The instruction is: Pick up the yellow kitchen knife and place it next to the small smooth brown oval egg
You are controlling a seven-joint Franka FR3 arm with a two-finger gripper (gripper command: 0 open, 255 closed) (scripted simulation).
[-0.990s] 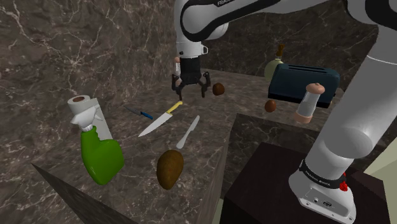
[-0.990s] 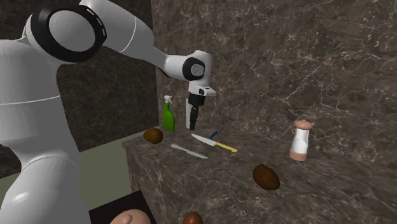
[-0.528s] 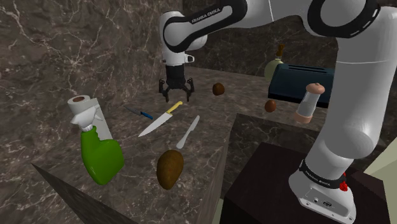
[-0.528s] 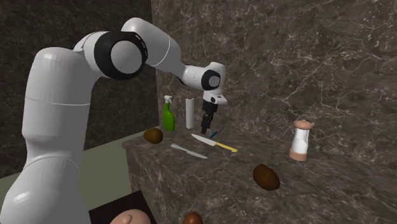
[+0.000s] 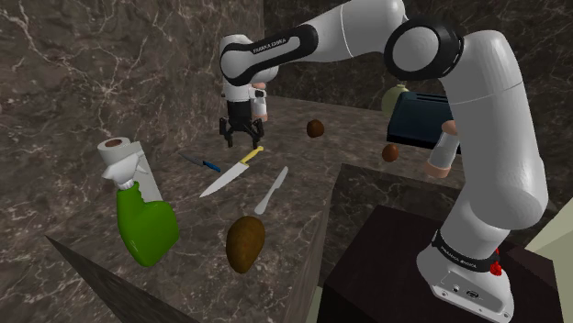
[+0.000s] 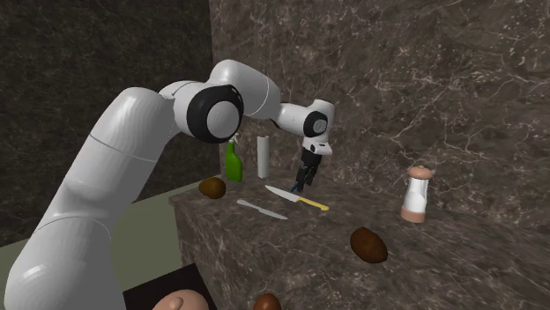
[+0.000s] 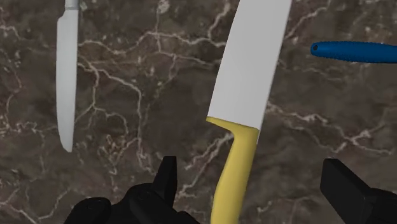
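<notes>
The yellow-handled kitchen knife lies flat on the dark marble counter, its handle pointing toward the back wall. My gripper hangs open just above that handle. In the wrist view the handle sits between the two fingers of my gripper, touching neither, and the white blade runs away from them. In the second exterior view my gripper stands over the knife. A small brown egg rests farther back on the counter, and it looks larger in the second exterior view.
An all-grey knife lies beside the yellow one, and a blue-handled utensil on its other side. A brown potato, green spray bottle and paper roll stand near the front edge. Toaster, mill and a second brown oval are at the shoulder view's right.
The gripper has travelled toward the shoulder view's left and sunk lower, from near the egg to above the yellow handle. Nothing on the counter has moved.
</notes>
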